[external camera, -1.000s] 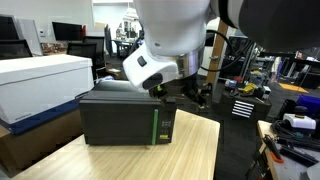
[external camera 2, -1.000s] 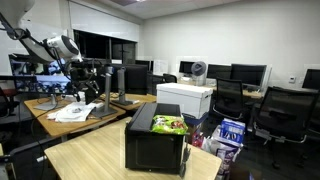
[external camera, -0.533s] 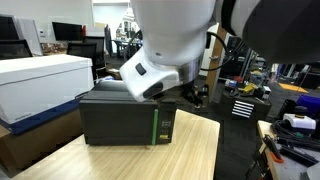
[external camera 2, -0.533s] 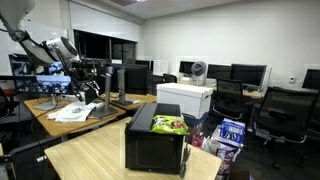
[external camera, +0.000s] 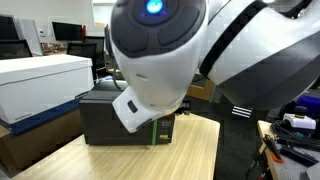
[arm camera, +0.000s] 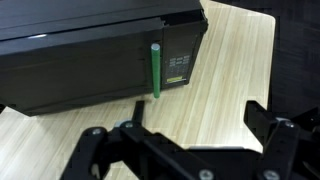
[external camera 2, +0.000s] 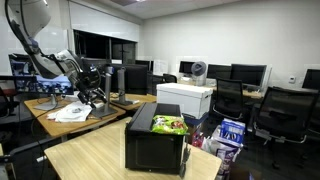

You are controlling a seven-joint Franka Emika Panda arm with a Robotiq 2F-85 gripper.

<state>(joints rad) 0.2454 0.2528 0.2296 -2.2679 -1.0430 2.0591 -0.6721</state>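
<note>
My spread fingers [arm camera: 283, 140] face the black box [arm camera: 80, 65]
My gripper [arm camera: 185, 150] is empty; the box lies crosswise ahead, along the tabletop's [arm camera: 230, 75] far edge.

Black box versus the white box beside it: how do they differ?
The black box is dark with a green strip down its front; the white box is white with a blue band along its bottom. The black box stands on the wooden table, the white box off it, beside. Both are rectangular.
</note>
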